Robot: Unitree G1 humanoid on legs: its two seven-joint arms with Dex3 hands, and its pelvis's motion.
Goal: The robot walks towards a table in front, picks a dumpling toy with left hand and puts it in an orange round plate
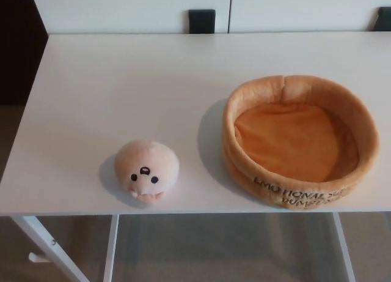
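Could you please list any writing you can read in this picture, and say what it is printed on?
"EMOTIONAL" on the front outer wall of the orange round plate, top line, slightly blurred.
A second line below it begins "DUMP"; the rest is too blurred to read.
The dumpling toy bears only a face, no text.

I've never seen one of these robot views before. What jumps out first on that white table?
The big plush orange round plate on the table's right side catches the eye first, empty, with dark lettering stitched on its front wall. Left of it, near the front edge of the white table, sits a small peach dumpling toy with a tiny face. Neither robot hand is in view.
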